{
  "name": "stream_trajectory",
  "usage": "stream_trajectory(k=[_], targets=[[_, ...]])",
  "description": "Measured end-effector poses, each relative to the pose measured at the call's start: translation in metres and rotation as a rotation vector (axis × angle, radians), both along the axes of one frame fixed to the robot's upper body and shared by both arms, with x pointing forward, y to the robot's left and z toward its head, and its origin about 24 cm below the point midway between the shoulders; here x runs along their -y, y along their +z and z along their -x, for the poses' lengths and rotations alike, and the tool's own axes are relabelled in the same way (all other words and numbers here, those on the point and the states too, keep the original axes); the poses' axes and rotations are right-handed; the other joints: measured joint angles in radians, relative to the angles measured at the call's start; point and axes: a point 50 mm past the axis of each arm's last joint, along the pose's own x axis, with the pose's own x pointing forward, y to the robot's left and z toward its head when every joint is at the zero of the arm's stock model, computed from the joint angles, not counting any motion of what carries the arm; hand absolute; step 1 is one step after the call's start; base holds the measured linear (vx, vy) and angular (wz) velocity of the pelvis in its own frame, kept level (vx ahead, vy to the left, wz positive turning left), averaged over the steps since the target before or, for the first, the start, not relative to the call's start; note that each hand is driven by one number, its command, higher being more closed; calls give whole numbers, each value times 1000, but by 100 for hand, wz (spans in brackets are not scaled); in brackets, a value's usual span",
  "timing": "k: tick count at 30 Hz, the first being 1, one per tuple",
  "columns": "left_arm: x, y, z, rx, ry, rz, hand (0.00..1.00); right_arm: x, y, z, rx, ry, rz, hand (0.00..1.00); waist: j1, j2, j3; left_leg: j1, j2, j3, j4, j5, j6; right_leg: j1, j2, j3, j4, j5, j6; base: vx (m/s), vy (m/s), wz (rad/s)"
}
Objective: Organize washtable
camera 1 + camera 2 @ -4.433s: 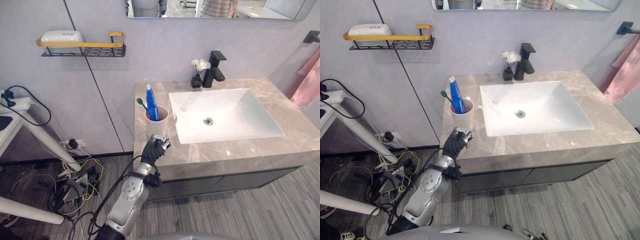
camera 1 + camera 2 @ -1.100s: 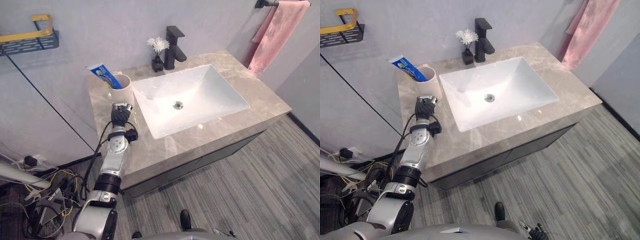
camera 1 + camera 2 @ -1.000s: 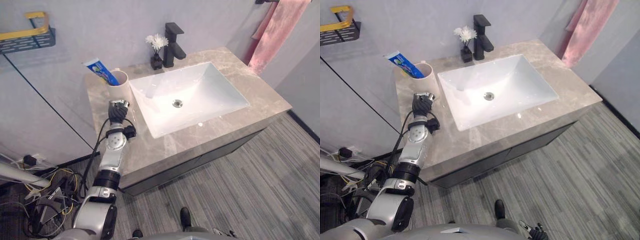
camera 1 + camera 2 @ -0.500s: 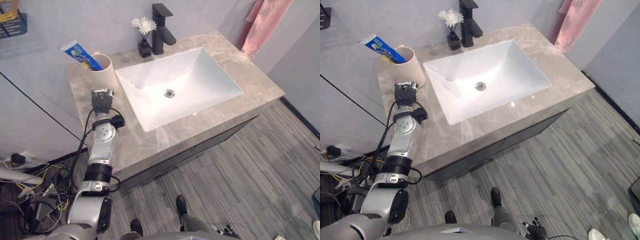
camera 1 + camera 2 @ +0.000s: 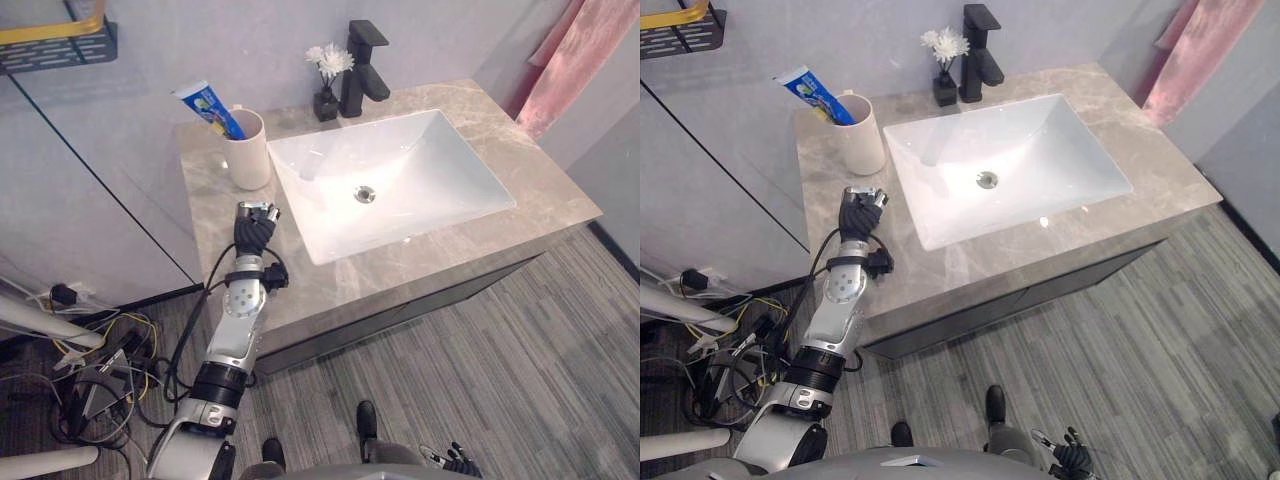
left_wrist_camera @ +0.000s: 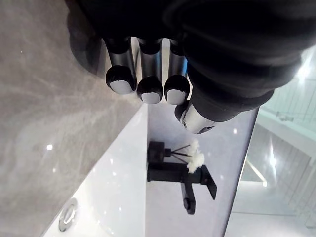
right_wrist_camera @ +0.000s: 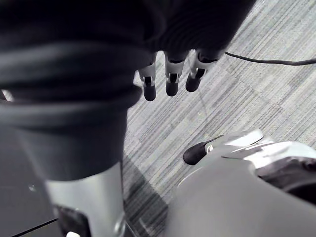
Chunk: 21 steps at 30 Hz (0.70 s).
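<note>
Head view: grey marble washtable (image 5: pixel 520 170) with white rectangular basin (image 5: pixel 425 160); cream cup (image 5: pixel 248 152) holding blue toothpaste tube (image 5: pixel 207 103) stands at its back left. Left hand (image 5: pixel 255 228) is over the counter before the cup, apart from it. Left wrist view: fingers (image 6: pixel 149 74) closed, empty, black faucet (image 6: pixel 180 177) beyond. Right wrist view: right hand (image 7: pixel 170 74) hangs slack above grey striped floor (image 7: pixel 237 113).

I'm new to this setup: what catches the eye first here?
The white basin sunk in the grey marble counter dominates. At the counter's back left stands a cup holding a blue toothpaste tube; the left hand, holding nothing, is just in front of it.
</note>
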Motion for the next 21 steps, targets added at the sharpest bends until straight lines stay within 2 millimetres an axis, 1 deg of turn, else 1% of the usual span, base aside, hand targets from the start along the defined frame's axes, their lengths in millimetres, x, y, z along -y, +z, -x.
stream_trajectory(k=[6, 12, 15, 18, 21], targets=[[2, 3, -9, -6, -1, -14, 100, 0, 0, 0, -1, 10, 2, 0, -3, -1, -1, 1, 0, 7, 0, 0, 0, -3, 1, 8, 0, 1, 1, 1, 0, -2], [0, 11, -22, -8, 9, -43, 100, 0, 0, 0, -1, 11, 2, 0, -6, -1, -1, -2, 0, 28, 0, 0, 0, -17, 1, 25, 2, 5, 7, 7, 0, -9], [0, 14, -25, -9, 16, -45, 100, 0, 0, 0, -1, 11, 1, 0, -11, -2, -1, -2, 0, 34, 1, -1, 0, -20, 2, 30, 2, 6, 8, 4, 2, -5], [-6, 20, -29, 4, 43, -49, 100, 0, 2, -4, 19, 17, 4, 0, -11, -2, -1, -4, 0, 50, 1, -2, 0, -31, 4, 44, 2, 11, 8, -6, 2, -13], [-15, 22, -30, 9, 84, -36, 100, 1, 4, -7, 33, 21, 7, 0, -24, -3, 0, -6, 0, 57, 3, -4, 0, -36, 5, 54, 2, 13, 7, -7, -1, -8]])
